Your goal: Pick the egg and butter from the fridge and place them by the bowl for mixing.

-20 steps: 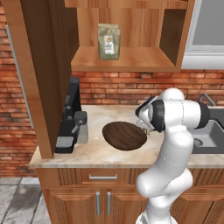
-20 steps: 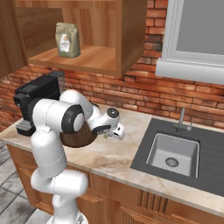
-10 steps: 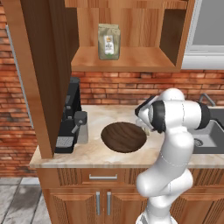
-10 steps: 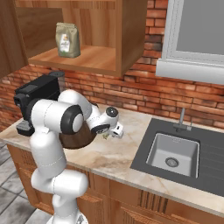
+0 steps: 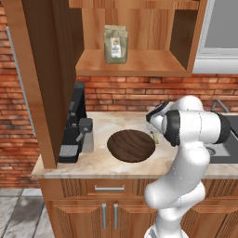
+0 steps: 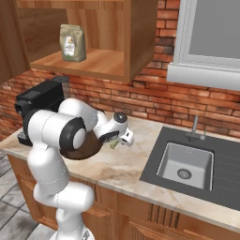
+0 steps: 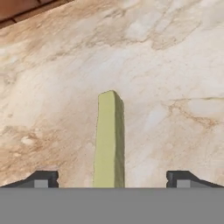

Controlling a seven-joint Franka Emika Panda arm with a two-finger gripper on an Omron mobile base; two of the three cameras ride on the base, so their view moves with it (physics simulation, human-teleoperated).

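Hand view — butter (image 7: 109, 140): pale slab | counter (image 7: 175, 65): veined marble

Marble counter (image 5: 107, 160) on wooden cabinets, backed by a brick wall, carrying a dark wooden bowl (image 5: 131, 145) at centre, a black coffee machine (image 5: 74, 125) at its left end, and a sink (image 6: 187, 161) set into its right part. A pale yellow-olive butter (image 7: 109, 140) stick lies flat on the bare marble just right of the bowl. Wooden shelf (image 5: 130, 67) above, bearing one bag (image 5: 115, 44).
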